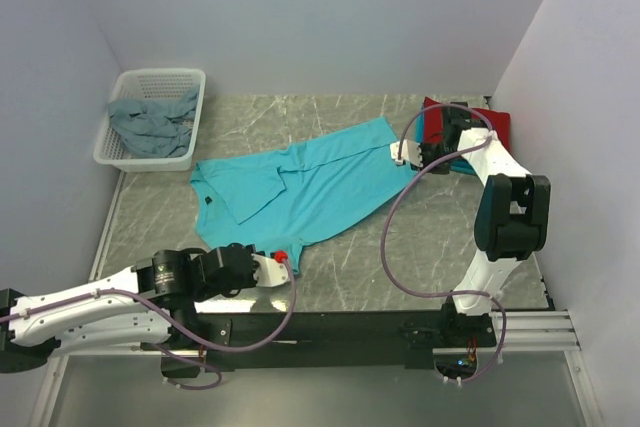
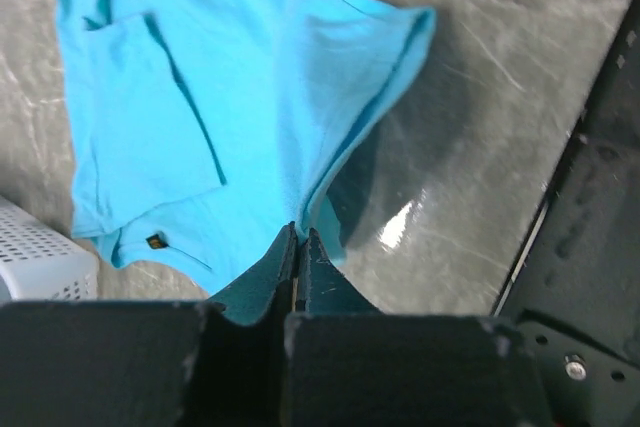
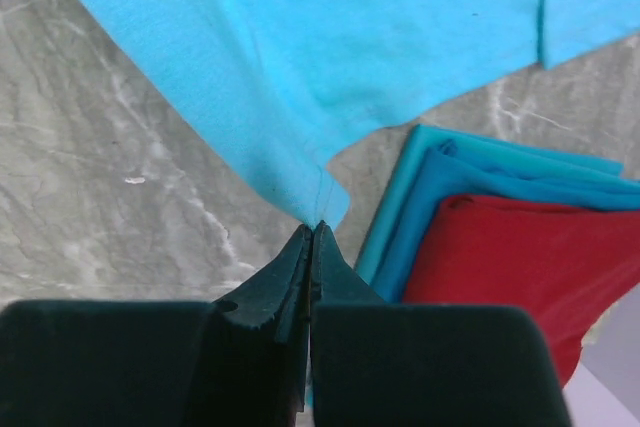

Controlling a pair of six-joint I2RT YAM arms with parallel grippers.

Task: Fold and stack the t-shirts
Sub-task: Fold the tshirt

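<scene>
Between my two sets of fingers the turquoise t-shirt (image 1: 310, 182) lies spread across the grey marbled surface (image 1: 420, 237), one sleeve folded over its front. My left fingers (image 2: 298, 242) are pressed fully together on the shirt's near edge, and the cloth rises in a soft ridge away from their tips. My right fingers (image 3: 312, 237) are likewise closed tight, pinching a corner of the hem at the shirt's far end. Just beside the right fingers, on their outer side, sits a folded pile: a red t-shirt (image 3: 500, 257) on top of a turquoise-blue t-shirt (image 3: 450, 182). Well beyond the left fingers, at the far left corner, a white perforated basket (image 1: 165, 74) holds a crumpled grey-blue t-shirt (image 1: 150, 122).
</scene>
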